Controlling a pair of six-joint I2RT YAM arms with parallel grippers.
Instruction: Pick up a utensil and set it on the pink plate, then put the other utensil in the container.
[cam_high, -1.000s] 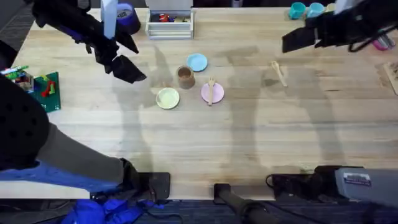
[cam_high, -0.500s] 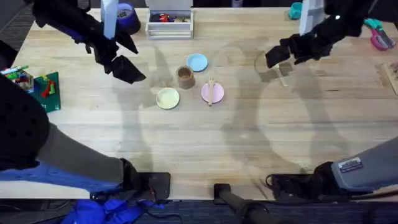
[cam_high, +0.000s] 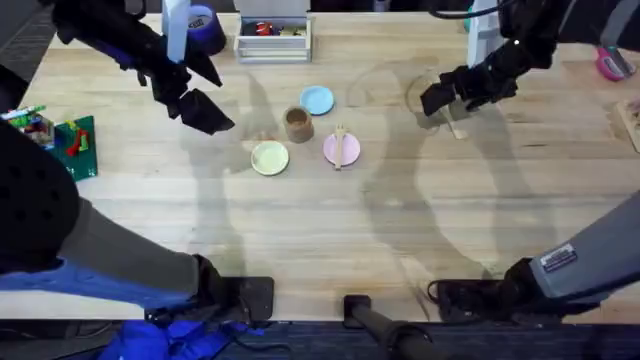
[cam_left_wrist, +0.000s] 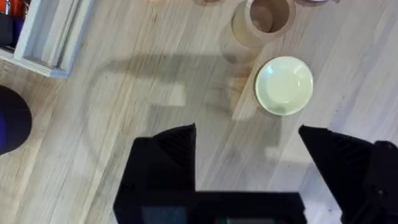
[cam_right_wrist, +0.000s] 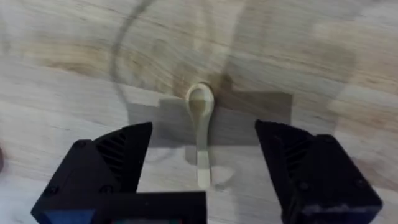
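The wooden fork (cam_high: 340, 146) lies across the pink plate (cam_high: 349, 152) near the table's middle. Just left of it stands the tan container (cam_high: 297, 123), seen from above as an empty cup (cam_left_wrist: 262, 20) in the left wrist view. The wooden spoon (cam_high: 456, 126) lies flat on the table to the right, its bowl under my right gripper (cam_high: 438, 100). In the right wrist view the spoon (cam_right_wrist: 201, 118) lies between the open fingers, and my right gripper (cam_right_wrist: 204, 155) hovers just above it. My left gripper (cam_high: 205, 110) hangs open and empty left of the container, above bare wood (cam_left_wrist: 249, 149).
A light blue plate (cam_high: 318, 100) sits behind the container and a pale yellow plate (cam_high: 269, 158) in front of it (cam_left_wrist: 285, 85). A white bin (cam_high: 273, 38) and a dark blue tub (cam_high: 205, 24) stand at the back. A green brick plate (cam_high: 72, 146) lies at the left edge.
My right arm has swung left and come down from the back right corner over the spoon. The left arm, plates, fork and container have not moved.
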